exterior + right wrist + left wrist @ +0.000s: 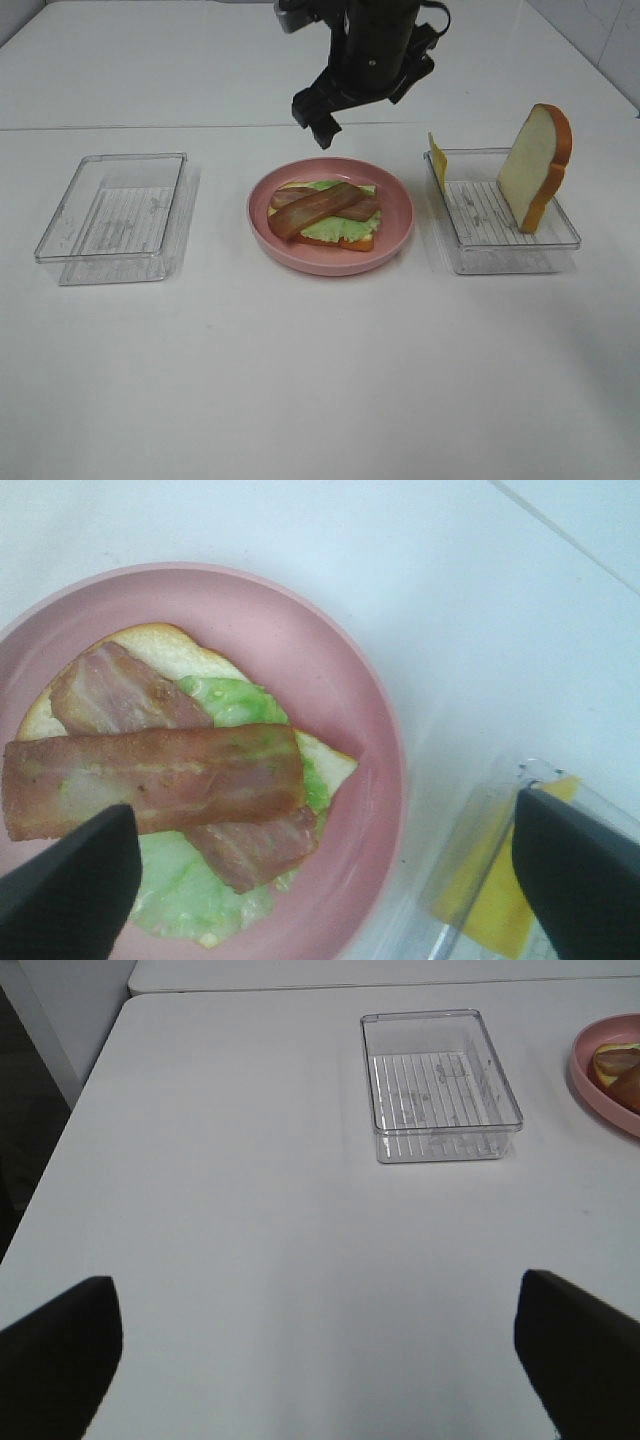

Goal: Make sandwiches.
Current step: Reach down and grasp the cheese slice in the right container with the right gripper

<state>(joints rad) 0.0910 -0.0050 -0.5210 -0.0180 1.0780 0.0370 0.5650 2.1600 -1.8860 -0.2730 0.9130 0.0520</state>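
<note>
An open sandwich [325,212] lies on the round pink plate [395,235]: a bread slice, green lettuce and two crossed bacon strips. In the right wrist view the bacon [160,780] lies over the lettuce [200,890]. A second bread slice [535,165] stands on edge in the right clear tray [500,250]. A yellow cheese square [437,160] leans at that tray's left end and also shows in the right wrist view [500,900]. My right gripper [360,95] hovers open and empty above the plate's far edge. My left gripper [320,1350] is open and empty over bare table.
An empty clear tray [110,205] sits left of the plate and also shows in the left wrist view [440,1085]. The plate's rim [600,1080] shows at that view's edge. The white table's left edge drops off beside the left arm.
</note>
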